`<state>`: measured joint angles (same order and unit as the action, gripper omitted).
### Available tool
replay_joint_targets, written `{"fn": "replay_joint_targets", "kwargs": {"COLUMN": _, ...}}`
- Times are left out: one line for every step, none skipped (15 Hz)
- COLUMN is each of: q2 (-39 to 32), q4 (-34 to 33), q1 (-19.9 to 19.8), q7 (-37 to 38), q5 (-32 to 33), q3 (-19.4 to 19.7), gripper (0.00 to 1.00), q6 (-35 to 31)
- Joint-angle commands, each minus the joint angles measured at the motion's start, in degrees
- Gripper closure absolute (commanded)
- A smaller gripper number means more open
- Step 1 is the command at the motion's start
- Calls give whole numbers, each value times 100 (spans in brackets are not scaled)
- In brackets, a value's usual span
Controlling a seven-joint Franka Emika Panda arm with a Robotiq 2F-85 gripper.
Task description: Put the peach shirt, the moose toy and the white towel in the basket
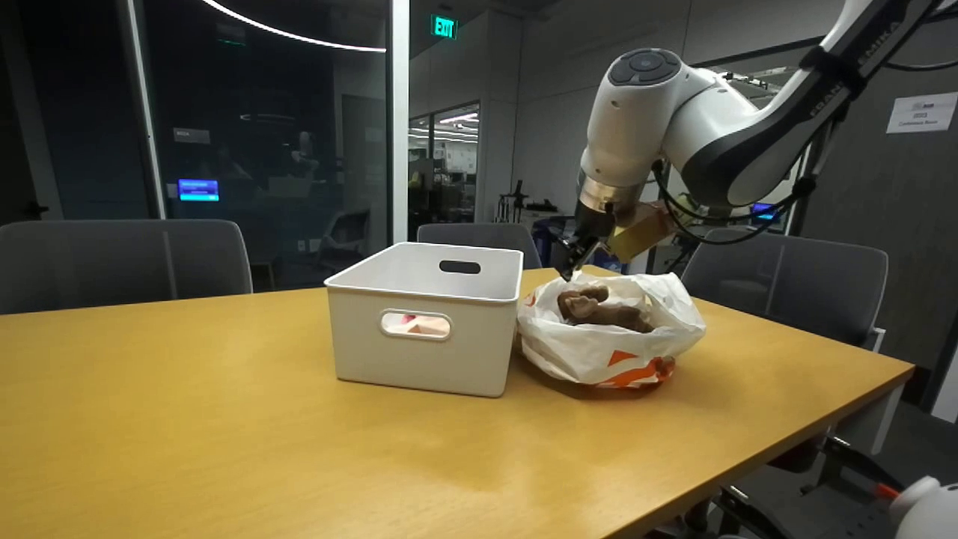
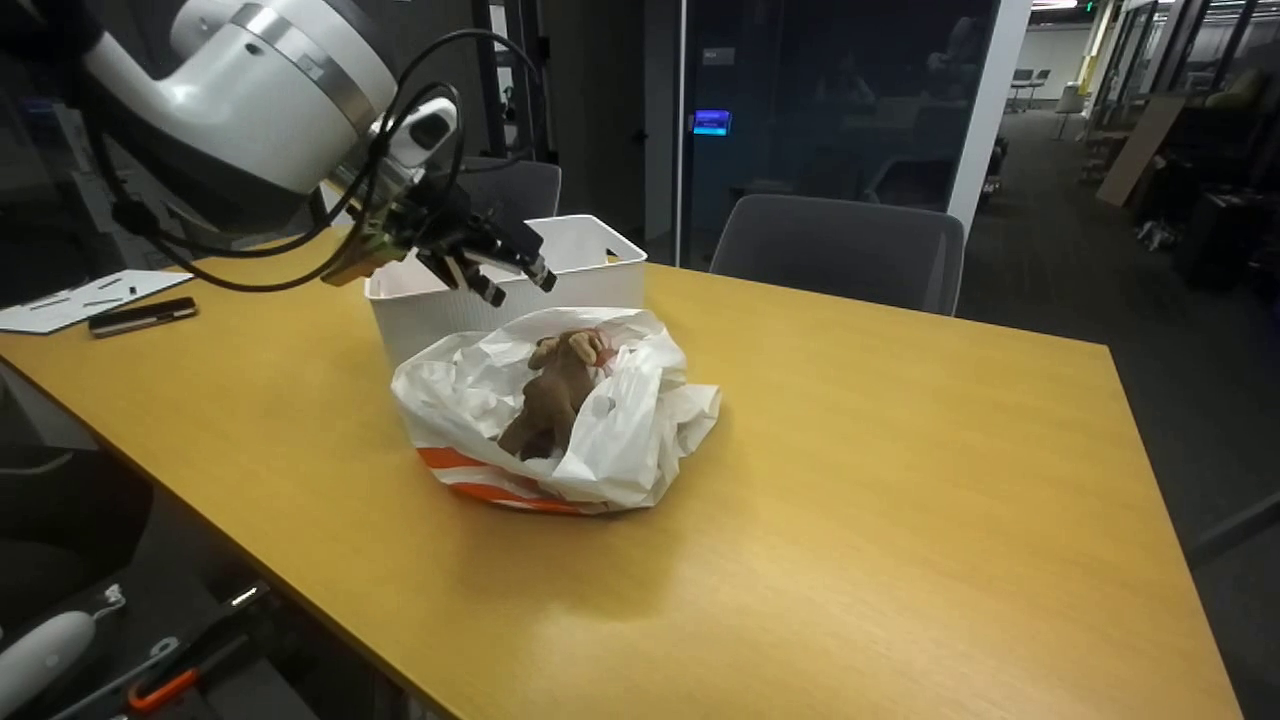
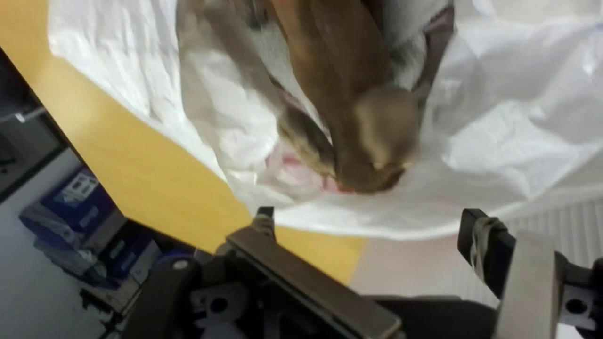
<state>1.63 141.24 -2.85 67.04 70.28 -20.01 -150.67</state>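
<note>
The tool [image 2: 520, 287] is spread, gripping nothing. In an exterior view, the moose toy [image 2: 555, 395] lies lower, inside the plastic bag [image 2: 640, 440], farther from the table's [image 2: 900, 500] far edge; its long axis points toward the tool.

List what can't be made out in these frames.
Peach cloth: mostly hidden by the basket in an exterior view.
Far end of the moose toy: cut off by the wrist view's top edge.
Bottom of the plastic bag: covered in all three views by toy and folds.
Wall notice: lettering mostly too small in an exterior view.
</note>
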Motion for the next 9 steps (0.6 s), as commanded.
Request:
{"fn": "replay_joint_targets", "kwargs": {"q2": 142, "q4": 478, "q1": 493, "q7": -976, "q5": -1285, "q3": 567, "gripper": 0, "q6": 87}}
{"fn": "replay_joint_targets", "kwargs": {"q2": 92, "q4": 556, "q1": 551, "q7": -1184, "q5": -1574, "q3": 662, "gripper": 0, "q6": 3}}
{"fn": "replay_joint_targets", "kwargs": {"q2": 57, "q4": 620, "q1": 592, "q7": -1300, "q5": -1680, "q3": 745, "gripper": 0, "q6": -79}}
{"fn": "replay_joint_targets", "kwargs": {"q2": 23, "q4": 672, "q1": 380, "q7": -1391, "q5": -1713, "q3": 585, "gripper": 0, "q6": -182}}
{"fn": "replay_joint_targets", "kwargs": {"q2": -6, "q4": 695, "q1": 375, "q7": -1413, "q5": -1654, "q3": 631, "gripper": 0, "q6": -256}}
{"fn": "replay_joint_targets", "kwargs": {"q2": -11, "q4": 719, "q1": 352, "q7": -1430, "q5": -1546, "q3": 644, "gripper": 0, "q6": -350}}
{"fn": "replay_joint_targets", "kwargs": {"q2": -27, "q4": 728, "q1": 324, "q7": -1405, "q5": -1413, "q3": 663, "gripper": 0, "q6": -441}}
{"fn": "replay_joint_targets", "kwargs": {"q2": -48, "q4": 734, "q1": 301, "q7": -1412, "q5": -1361, "q3": 681, "gripper": 0, "q6": -525}}
{"fn": "replay_joint_targets", "kwargs": {"q2": -79, "q4": 715, "q1": 274, "q7": -1363, "q5": -1222, "q3": 704, "gripper": 0, "q6": -573}}
